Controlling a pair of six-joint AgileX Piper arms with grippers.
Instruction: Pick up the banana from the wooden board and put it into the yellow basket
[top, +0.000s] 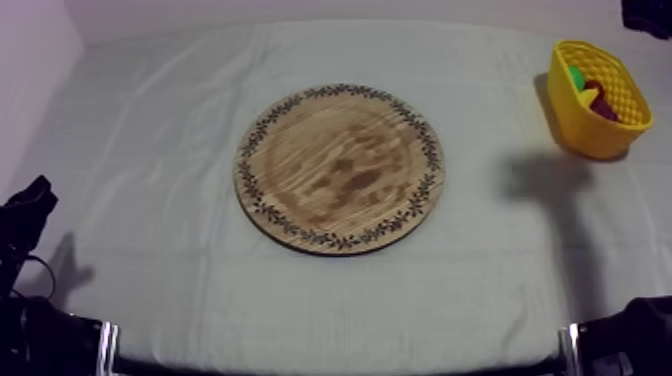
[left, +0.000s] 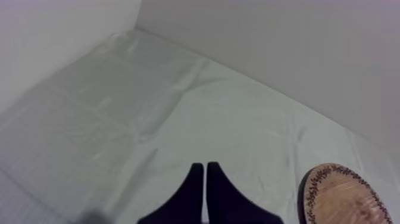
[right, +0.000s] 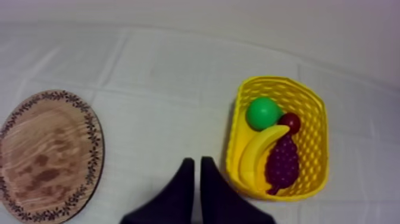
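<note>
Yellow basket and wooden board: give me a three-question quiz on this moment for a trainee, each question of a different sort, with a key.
1. True or false: the banana lies on the wooden board.
2. Which of these lies in the yellow basket right beside the banana? A. a spoon. B. a bunch of grapes. C. a cup.
3. Fill the gap: the right gripper, over the cloth beside the basket, has its fingers together as a narrow wedge with nothing between them, so it is ____.

Key: 1 false, the board is bare and the banana is in the basket; 2 B; 3 shut.
</note>
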